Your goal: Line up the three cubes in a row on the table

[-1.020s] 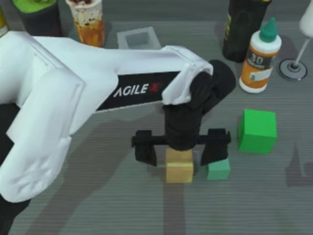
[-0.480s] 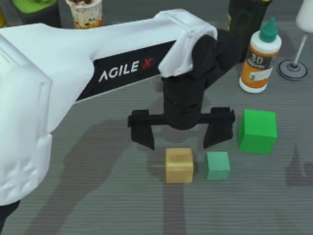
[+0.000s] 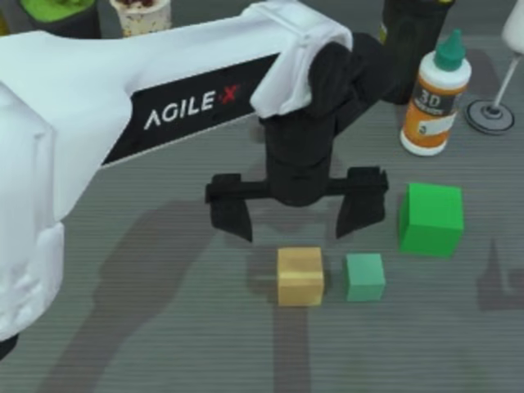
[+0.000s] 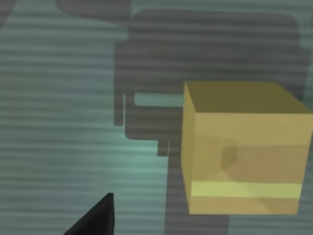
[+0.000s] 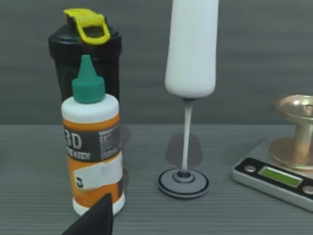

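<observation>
Three cubes rest on the ribbed grey table (image 3: pixel 164 327): the pale yellow cube (image 3: pixel 300 276), the small teal-green cube (image 3: pixel 364 277) just to its right, and the larger bright green cube (image 3: pixel 431 219) farther right and slightly back. My left gripper (image 3: pixel 293 228) hangs open above and just behind the yellow cube, touching nothing. The left wrist view shows the yellow cube (image 4: pixel 242 147) free on the table beside one black fingertip (image 4: pixel 98 218). My right arm is out of the top view; one of its fingertips (image 5: pixel 100 215) shows at the near edge of its wrist view, the jaws spread.
A glue bottle (image 3: pixel 434 94), a black shaker (image 3: pixel 409 41) and a wine glass base (image 3: pixel 491 115) stand at the back right. A cup (image 3: pixel 141 12) is at the back left. The right wrist view shows a scale (image 5: pixel 274 174).
My left gripper has lifted off the yellow cube and drawn back, fingers still spread. The yellow cube stays on the table next to the teal one.
</observation>
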Controlling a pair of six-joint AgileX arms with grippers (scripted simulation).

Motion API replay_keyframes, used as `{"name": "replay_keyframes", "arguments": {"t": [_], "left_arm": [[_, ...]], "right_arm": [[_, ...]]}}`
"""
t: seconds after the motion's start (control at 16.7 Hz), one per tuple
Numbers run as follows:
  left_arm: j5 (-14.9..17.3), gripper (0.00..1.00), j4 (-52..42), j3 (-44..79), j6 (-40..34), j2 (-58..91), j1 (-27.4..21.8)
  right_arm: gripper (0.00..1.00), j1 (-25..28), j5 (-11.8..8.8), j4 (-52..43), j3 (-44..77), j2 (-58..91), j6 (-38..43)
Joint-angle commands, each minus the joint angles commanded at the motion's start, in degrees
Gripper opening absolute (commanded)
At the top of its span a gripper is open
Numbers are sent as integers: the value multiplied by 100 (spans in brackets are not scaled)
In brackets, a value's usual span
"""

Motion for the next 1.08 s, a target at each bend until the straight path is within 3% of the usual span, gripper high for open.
{"name": "replay_keyframes", "arguments": {"t": [0.42,1.08], "left_arm": [[-31,100,1332,-2088,641,-2352,1036],[-17,100,4721,-7530,2964,-8633,3445]], "right_arm": [[100,399,9,-1380,2045,2265,603],[100,1356,10,-4842,6633,8654,1970]]}}
